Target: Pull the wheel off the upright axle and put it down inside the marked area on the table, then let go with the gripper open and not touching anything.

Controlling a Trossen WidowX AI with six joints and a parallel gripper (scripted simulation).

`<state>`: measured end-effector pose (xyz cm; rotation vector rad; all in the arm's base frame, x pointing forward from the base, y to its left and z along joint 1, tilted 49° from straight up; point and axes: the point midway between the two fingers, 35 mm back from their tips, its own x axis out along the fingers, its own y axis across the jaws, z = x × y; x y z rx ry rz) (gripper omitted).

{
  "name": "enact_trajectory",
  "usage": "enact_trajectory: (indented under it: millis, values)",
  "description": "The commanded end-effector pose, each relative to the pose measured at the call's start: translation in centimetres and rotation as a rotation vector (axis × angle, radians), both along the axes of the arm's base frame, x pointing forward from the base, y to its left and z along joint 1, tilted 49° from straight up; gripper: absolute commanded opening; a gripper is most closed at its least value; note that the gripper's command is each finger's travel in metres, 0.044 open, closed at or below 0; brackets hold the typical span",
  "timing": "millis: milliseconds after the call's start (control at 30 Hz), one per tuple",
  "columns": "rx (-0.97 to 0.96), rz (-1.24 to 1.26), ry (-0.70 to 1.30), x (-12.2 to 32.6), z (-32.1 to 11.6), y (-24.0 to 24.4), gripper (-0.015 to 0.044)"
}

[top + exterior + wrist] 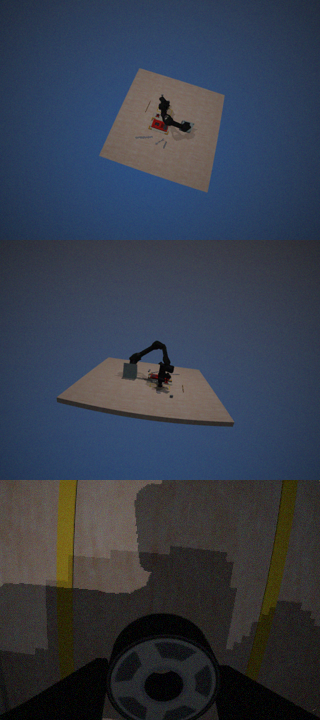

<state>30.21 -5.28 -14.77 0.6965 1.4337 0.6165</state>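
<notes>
The wheel (162,625), with a black tyre and a grey spoked hub, is between the fingers in the wrist view. My gripper (162,674) (160,385) is shut on it and points down. The marked area, a yellow outline (65,555) (171,111) (169,388), lies under the gripper, and the wheel appears between its two side lines. The wheel hangs low over the table; the exact gap is hard to tell. The small red axle stand (157,115) (166,381) is beside the area, with no wheel visible on it. The arm hides part of the outline in the top view.
A red block assembly (156,124) (154,376) lies beside the stand between yellow corner brackets. Grey tools (143,137) (164,144) lie beyond it. A thin stick (147,106) (183,388), a small dark cube (171,396) and a flat grey piece (158,392) lie near the area.
</notes>
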Motion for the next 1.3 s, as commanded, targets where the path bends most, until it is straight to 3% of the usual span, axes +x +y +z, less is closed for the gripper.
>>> enact_trajectory:
  millis: [0, 367, 600, 767, 933, 1100, 1267]
  values:
    - [0.000, 0.000, 0.000, 0.0, 0.0, 0.0, 0.0026]
    - [0.000, -0.001, 0.000, 0.0, 0.4, -0.5, 0.0300]
    - [0.002, -0.012, 0.001, -0.4, 3.8, -4.4, 0.0300]
    - [0.002, -0.013, 0.001, -0.4, 3.9, -4.6, 0.0300]
    - [0.002, -0.020, 0.006, -3.6, 5.8, -5.0, 0.0431]
    - [0.001, -0.014, 0.007, -8.3, 9.0, -5.2, 0.0440]
    - [0.002, -0.013, 0.007, -8.9, 9.4, -5.2, 0.0440]
